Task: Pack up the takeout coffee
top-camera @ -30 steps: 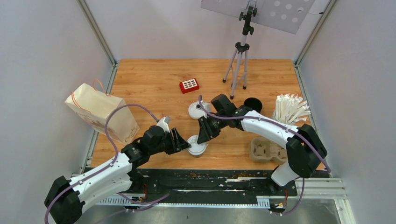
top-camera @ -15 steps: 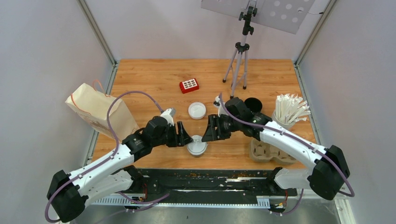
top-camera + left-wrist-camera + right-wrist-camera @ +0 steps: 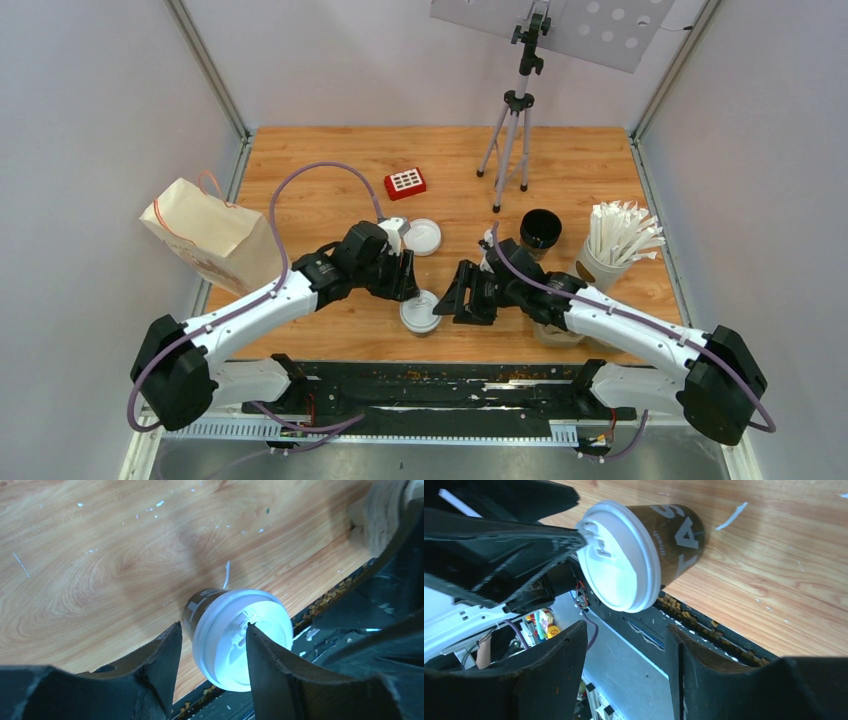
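Note:
One takeout coffee (image 3: 419, 312), a black cup with a white lid, stands near the table's front edge. In the left wrist view this cup (image 3: 239, 639) shows just beyond my left gripper (image 3: 213, 625), whose open jaws hover over it; the right finger overlaps the lid. The left gripper (image 3: 404, 278) sits just behind the cup. My right gripper (image 3: 452, 300) is just right of the cup (image 3: 659, 545), open with nothing between its fingers (image 3: 625, 627). A second black cup (image 3: 540, 228) stands open without a lid, and a loose white lid (image 3: 424, 236) lies on the table.
A paper bag (image 3: 215, 240) lies at the left edge. A white cup of wrapped straws (image 3: 612, 245) stands at the right, and the cardboard cup tray (image 3: 556, 333) is mostly under my right arm. Farther back are a red block (image 3: 405, 183) and a tripod (image 3: 512, 130).
My left gripper swung from the cup's left side to just behind it. My right gripper opened wider and shifted slightly right and toward the front edge.

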`<state>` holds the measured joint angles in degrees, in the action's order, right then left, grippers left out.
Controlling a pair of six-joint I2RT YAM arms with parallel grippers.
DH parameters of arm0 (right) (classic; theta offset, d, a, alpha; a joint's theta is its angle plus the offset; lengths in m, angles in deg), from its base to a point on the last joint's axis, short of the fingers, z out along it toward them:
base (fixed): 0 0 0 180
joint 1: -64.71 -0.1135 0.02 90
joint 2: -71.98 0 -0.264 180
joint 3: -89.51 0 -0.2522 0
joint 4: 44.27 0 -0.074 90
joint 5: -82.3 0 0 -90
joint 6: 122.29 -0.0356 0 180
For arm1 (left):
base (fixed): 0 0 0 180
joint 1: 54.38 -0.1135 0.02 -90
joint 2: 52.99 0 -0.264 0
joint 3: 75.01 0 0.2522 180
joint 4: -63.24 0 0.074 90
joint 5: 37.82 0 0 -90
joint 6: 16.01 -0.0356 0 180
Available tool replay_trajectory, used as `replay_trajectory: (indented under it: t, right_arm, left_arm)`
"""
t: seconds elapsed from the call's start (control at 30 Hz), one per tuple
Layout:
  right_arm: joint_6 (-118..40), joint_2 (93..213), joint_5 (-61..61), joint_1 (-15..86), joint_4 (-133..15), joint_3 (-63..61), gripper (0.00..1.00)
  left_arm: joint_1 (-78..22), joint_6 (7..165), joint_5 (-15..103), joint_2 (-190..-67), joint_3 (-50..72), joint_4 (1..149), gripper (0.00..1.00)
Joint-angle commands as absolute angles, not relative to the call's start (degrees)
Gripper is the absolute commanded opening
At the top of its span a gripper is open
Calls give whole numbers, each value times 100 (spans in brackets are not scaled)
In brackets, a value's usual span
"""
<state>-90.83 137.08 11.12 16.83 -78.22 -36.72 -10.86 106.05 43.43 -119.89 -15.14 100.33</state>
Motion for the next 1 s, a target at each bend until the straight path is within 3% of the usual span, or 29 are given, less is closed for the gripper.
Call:
replay_trajectory:
  t: [0.0,0.27,0.53,0.97]
  right_arm:
    - [-9604,13692,703,1440,-7344,-3583,58]
    - [-9712,13755,486,1297,-7178,-3742,49]
    - [-9543,13961,530,1261,-7119,-3726,45]
    - [-8467,14430,167,1443,-7636,-3109,33]
  left_arm:
    - [-1060,10159,4098,-12134,-1341,10075,56]
    - [-1061,10037,4094,-12217,-1346,10235,53]
    - [-1060,10213,4063,-12193,-1352,10322,43]
    - [-1061,10965,3859,-12130,-1552,10297,35]
